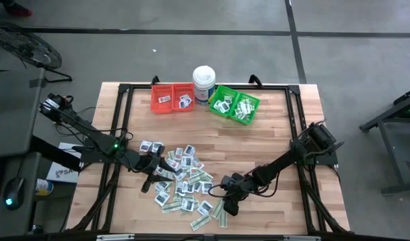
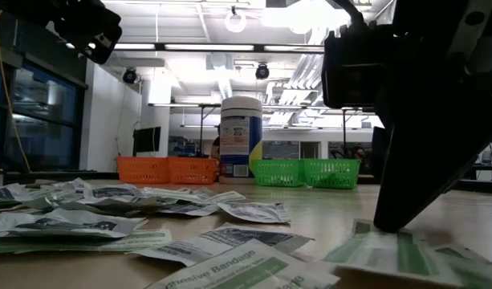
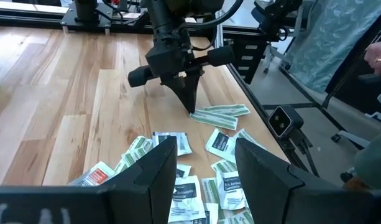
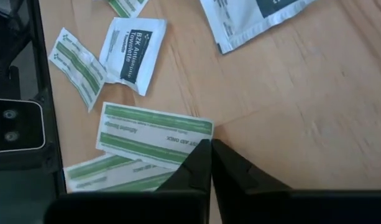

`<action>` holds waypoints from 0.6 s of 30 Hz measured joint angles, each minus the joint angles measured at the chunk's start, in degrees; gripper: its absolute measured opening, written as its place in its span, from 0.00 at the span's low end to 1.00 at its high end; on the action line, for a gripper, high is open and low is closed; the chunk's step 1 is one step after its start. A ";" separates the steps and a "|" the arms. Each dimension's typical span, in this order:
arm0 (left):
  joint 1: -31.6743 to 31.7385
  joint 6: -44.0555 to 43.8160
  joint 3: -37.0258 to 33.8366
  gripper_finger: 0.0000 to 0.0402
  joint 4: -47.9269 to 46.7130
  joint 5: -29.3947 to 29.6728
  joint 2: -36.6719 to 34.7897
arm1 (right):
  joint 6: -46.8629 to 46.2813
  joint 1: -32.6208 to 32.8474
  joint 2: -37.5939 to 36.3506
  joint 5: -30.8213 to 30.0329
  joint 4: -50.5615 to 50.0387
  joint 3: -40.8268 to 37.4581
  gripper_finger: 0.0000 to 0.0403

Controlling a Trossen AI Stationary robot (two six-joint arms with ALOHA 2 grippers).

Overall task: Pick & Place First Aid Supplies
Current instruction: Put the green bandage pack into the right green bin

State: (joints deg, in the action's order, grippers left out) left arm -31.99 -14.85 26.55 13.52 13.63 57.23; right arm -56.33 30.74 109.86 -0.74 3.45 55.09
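Now right pincer (image 4: 210, 149) pinches flat green-striped paper strip (image 4: 154, 134).

Dozens of small flat paper packets (image 1: 181, 177) lie loosely scattered and partly overlapping on the near middle of the wooden tabletop. Some are square white sachets with dark print (image 4: 131, 53); others are longer pale strips with green stripes (image 4: 154, 134). A few striped strips (image 3: 220, 115) lie at the pile's right edge, side by side and flat on the wood. More packets rest in the bins at the far side: white ones (image 1: 184, 100) in red, striped ones (image 1: 243, 107) in green.
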 joint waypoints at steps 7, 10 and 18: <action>0.00 0.00 0.00 0.40 0.00 -0.04 0.00 | -2.94 -0.79 -0.48 0.85 -0.59 -0.07 0.00; 0.00 -0.02 0.00 0.40 0.00 -0.57 0.00 | -2.87 -0.79 -1.91 0.77 -1.76 -0.25 0.00; 0.01 -0.45 -0.02 0.40 0.02 -1.09 0.00 | -2.31 -1.45 -7.01 -3.99 -5.34 -0.24 0.00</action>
State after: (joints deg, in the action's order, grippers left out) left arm -31.98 -15.31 26.52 13.54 12.53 57.23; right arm -58.63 29.29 102.86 -4.73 -1.89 54.85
